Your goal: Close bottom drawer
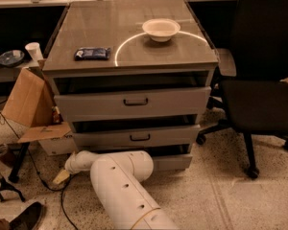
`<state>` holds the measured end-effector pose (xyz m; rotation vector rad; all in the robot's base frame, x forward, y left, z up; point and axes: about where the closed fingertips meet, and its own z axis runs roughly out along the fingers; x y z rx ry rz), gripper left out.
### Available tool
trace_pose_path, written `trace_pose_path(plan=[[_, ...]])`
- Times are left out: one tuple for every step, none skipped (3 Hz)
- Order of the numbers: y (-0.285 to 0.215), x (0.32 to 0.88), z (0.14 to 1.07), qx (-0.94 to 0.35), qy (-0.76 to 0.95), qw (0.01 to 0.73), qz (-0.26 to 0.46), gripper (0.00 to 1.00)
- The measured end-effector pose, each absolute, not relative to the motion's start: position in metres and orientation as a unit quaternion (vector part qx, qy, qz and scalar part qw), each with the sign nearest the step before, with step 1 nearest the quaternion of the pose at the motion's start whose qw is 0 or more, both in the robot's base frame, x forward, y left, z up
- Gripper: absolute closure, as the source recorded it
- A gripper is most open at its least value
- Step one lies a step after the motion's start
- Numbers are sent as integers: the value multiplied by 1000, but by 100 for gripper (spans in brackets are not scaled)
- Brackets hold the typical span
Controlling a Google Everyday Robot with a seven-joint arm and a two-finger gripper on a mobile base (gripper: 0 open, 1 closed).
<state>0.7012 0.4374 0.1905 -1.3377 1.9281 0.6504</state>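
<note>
Three grey drawers (173, 102), each pulled out a little, insides dark and contents hidden; lowest the bottom drawer (175, 162), front partly covered by the white arm (120, 186). On the worktop (110, 32) a white bowl (161, 28) showing its pale inside and outer wall, and a blue packet (92, 53). Gripper (61, 176) low by the floor (221, 195), left of the bottom drawer, near an open cardboard box (29, 104); open or closed, cannot tell.
</note>
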Motion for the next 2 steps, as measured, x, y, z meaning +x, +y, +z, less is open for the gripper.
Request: trace_pose_path(plan=[[448,691,193,-529,731,341,263,0],[444,688,206,-538,727,340,259,0]])
